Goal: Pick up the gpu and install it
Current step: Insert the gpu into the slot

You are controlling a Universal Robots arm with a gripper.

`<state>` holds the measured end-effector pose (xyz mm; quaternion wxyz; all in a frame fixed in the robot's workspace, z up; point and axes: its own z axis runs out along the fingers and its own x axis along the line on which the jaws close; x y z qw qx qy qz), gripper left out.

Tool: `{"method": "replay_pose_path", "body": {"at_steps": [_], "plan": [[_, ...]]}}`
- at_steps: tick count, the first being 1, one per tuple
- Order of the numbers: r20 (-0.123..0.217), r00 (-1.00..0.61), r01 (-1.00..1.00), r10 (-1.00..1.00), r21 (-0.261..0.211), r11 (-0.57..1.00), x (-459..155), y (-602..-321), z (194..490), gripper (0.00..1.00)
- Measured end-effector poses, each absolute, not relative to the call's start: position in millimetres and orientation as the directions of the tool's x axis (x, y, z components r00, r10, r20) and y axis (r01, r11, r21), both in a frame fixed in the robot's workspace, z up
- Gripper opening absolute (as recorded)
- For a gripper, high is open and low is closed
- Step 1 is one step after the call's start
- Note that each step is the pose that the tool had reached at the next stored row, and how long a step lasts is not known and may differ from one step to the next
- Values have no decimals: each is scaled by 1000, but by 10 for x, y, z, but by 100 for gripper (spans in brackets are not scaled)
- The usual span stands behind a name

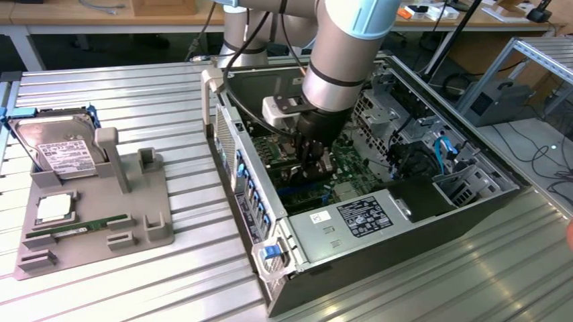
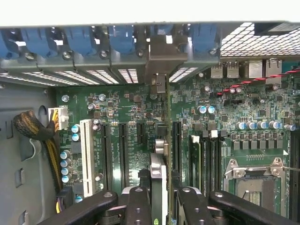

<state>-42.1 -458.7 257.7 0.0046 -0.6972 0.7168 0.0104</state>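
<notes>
Inside the open computer case (image 1: 465, 201), arm plunged downward, pincer (image 2: 161, 197) clenched on the gpu (image 2: 159, 173) edge-on above the motherboard (image 2: 136, 117)

The open computer case (image 1: 465, 201) surrounds the end effector. Motherboard (image 2: 122, 108) lies directly beneath it. Power supply (image 1: 358, 221) sits just beside it. Grey fixture tray (image 1: 98, 221), hard drive (image 1: 63, 151) and RAM stick (image 1: 76, 230) lie well apart, toward the exterior view's left.

The counter (image 1: 134, 87) is of ribbed metal. On it lies an open computer case (image 1: 465, 208) toward the exterior view's right. Toward the left, apart from the case, lies a grey parts holder (image 1: 143, 231).
</notes>
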Motion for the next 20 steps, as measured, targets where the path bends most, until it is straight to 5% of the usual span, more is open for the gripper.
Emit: {"method": "replay_pose_path", "body": {"at_steps": [20], "plan": [[-18,-28,-1000,-999,9,28,-421,-4597,2512,27]]}}
